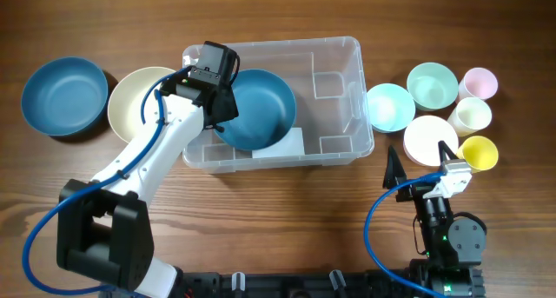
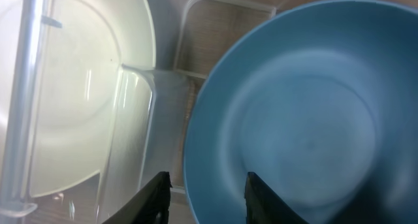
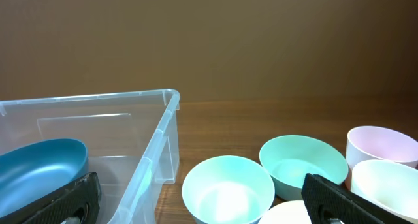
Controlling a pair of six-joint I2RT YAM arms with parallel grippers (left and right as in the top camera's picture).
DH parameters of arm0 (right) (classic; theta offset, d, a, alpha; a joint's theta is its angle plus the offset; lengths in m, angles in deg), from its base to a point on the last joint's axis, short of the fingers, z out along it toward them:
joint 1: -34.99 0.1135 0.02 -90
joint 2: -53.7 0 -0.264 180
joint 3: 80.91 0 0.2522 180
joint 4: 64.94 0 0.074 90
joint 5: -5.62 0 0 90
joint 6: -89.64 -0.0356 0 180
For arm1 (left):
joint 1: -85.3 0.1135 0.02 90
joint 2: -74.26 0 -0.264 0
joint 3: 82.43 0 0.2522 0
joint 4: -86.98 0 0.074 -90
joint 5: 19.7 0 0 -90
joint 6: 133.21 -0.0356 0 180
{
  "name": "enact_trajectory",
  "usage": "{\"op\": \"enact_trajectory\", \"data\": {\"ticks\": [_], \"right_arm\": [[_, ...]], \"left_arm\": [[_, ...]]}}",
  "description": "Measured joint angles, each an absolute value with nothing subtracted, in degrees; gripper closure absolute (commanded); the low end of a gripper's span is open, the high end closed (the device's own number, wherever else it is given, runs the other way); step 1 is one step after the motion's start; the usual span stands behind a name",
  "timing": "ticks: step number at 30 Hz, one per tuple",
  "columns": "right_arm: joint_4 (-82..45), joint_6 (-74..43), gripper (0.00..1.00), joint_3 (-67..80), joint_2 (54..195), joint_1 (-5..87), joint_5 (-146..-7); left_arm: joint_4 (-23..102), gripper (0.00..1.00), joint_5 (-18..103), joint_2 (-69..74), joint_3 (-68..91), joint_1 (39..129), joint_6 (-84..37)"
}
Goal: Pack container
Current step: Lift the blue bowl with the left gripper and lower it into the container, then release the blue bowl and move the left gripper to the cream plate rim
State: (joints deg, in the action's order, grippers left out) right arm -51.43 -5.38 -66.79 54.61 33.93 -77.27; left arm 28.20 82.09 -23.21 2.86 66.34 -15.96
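The clear container [image 1: 334, 53] stands mid-table, and a dark blue bowl [image 1: 261, 107] lies tilted in its left half. My left gripper [image 1: 219, 105] reaches over the container's left wall to that bowl's left rim. In the left wrist view its jaws [image 2: 208, 188] stand apart astride the rim of the blue bowl [image 2: 307, 119], with a gap showing beside the left finger. Through the container wall [image 2: 130, 152] shows a cream bowl [image 2: 78, 100]. My right gripper [image 1: 421, 163] rests wide open near the front right, nothing between its fingers [image 3: 206, 201].
Left of the container sit a second blue bowl [image 1: 63, 96] and the cream bowl [image 1: 139, 102]. To its right are an aqua bowl [image 1: 390, 106], a mint bowl [image 1: 432, 84], a white bowl [image 1: 430, 140], and pink [image 1: 479, 82], cream [image 1: 473, 115] and yellow [image 1: 478, 152] cups.
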Motion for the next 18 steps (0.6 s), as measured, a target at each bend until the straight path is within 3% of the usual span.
{"op": "enact_trajectory", "data": {"ticks": [8,15,18], "right_arm": [[-51.4,-5.4,0.00,-66.8,54.6,33.9,-77.3],[-51.4,-5.4,0.00,-66.8,54.6,33.9,-77.3],[-51.4,-5.4,0.00,-66.8,54.6,33.9,-77.3]], "left_arm": [[26.7,0.63,82.6,-21.9,3.8,66.3,-16.4],[23.6,0.60,82.9,-11.4,8.1,67.3,-16.7],[21.9,0.53,84.5,-5.5,8.9,70.4,-16.4]]}}
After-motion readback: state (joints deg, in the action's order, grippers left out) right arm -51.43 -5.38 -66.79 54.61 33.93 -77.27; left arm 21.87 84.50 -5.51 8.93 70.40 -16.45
